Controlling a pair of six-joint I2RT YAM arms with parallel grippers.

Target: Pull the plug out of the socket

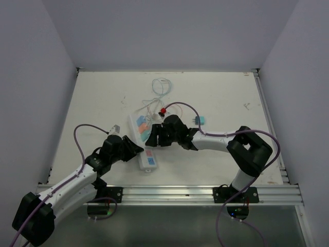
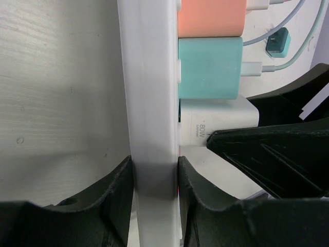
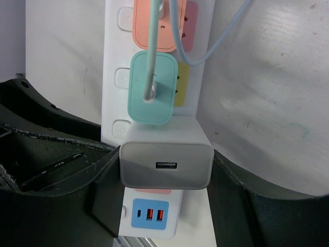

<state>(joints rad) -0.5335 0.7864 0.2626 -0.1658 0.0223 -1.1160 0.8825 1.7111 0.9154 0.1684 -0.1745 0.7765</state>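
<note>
Socket: white power strip (image 1: 144, 143), held tilted left of centre, pinched across its thickness toward the near end by the left gripper (image 2: 154, 177), jaws narrowed onto its socket face and back. Plug: white 80W charger (image 3: 166, 159), seated between the teal charger (image 3: 151, 87) and the blue USB block (image 3: 149, 213), with the right gripper (image 3: 166, 177) closed against its two flanks. Step, by judgement: grasp made, extraction not yet done; the next move calls for a straight pull off the strip face while the left anchors it.
</note>
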